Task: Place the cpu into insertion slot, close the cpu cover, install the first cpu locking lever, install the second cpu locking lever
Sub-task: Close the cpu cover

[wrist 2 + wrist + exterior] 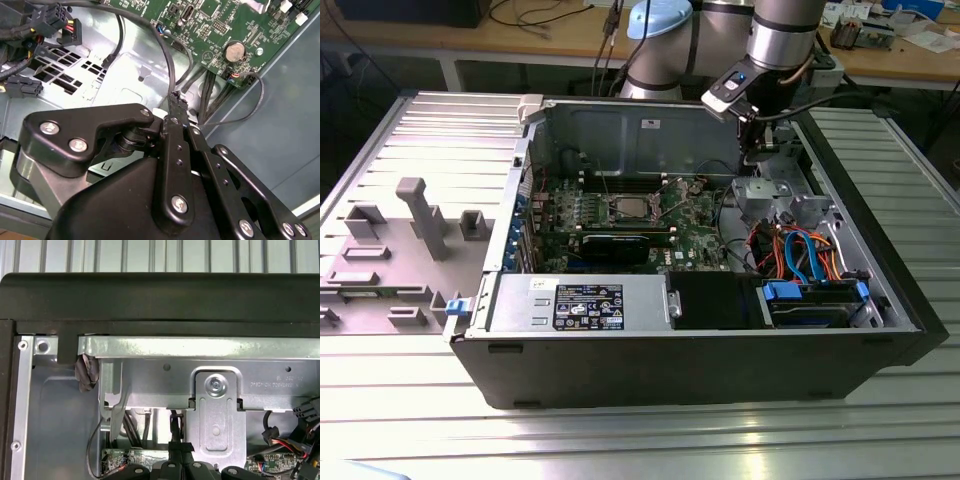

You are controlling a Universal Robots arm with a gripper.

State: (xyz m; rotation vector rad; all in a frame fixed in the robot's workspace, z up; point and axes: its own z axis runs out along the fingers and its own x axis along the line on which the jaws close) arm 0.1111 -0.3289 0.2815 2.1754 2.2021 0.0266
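In the exterior view, your gripper (757, 150) hangs inside the open computer case (670, 370), at its far corner on the exterior view's right, just above the grey drive cage (775, 200). The cpu (628, 208) lies well apart from it, toward the exterior view's left, near the middle of the green motherboard (695, 225). It is a small flat square with a dull silver-grey top, seated level in the insertion slot (612, 210).

In the second wrist view, you see the black fingers (172, 145) converge until their tips meet. The gripper (176, 105) is closed with nothing visible between the tips. Beyond them are the case's bare steel wall, black cables (170, 55) and a motherboard corner carrying a coin cell (235, 50).

In the first wrist view, the gripper (180, 447) points at a silver metal bracket (215, 410), tips together, with the black case rim (150, 295) past it.
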